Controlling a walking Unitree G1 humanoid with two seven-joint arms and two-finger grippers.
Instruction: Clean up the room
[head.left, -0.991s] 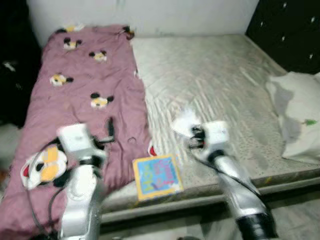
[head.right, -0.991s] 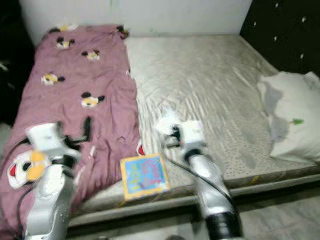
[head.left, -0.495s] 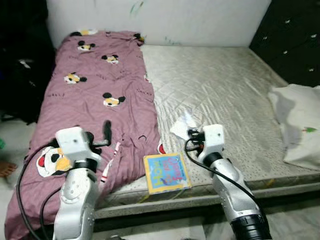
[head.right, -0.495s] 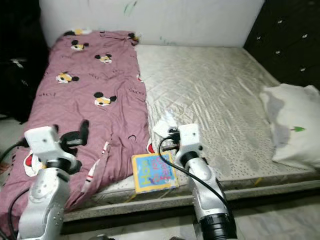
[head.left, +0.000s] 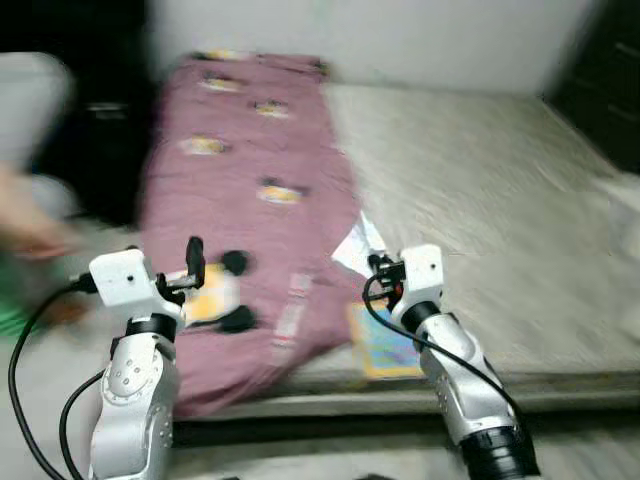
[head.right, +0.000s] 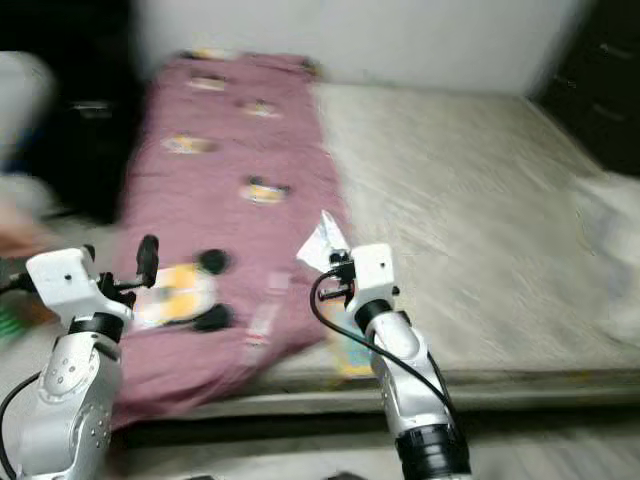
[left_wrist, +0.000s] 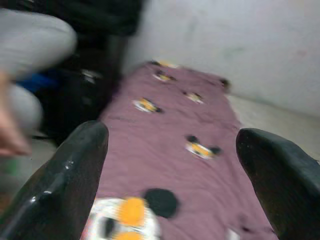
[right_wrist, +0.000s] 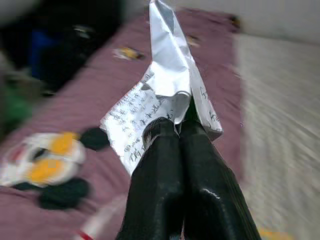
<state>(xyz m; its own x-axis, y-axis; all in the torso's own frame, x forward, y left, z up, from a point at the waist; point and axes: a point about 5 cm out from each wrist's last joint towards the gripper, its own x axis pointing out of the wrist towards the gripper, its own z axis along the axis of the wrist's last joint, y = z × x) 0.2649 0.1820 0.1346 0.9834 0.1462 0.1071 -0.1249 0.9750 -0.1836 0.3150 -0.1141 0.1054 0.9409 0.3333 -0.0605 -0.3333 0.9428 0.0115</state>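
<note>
Right gripper (right_wrist: 175, 131) clamped on crumpled paper (right_wrist: 167, 95), raised clear of bed (head.right: 470, 200) for disposal; left gripper (left_wrist: 175, 170), nine o'clock, spread empty.

mauve cartoon-mouse blanket (head.left: 250, 200), white handwritten paper (right_wrist: 165, 95).

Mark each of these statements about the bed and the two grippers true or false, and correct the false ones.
1. The right gripper is shut on a sheet of paper. True.
2. The left gripper is clamped on the blanket. False: its fingers stand wide apart with nothing between them, above the pink blanket.
3. The pink blanket covers the whole mattress. False: it lies along the robot's left part of the bed, and the bare mattress shows beside it.
4. The paper has writing on it. True: lines of handwriting show in the right wrist view.
5. A colourful book lies near the front edge of the bed. True, though it is blurred.
</note>
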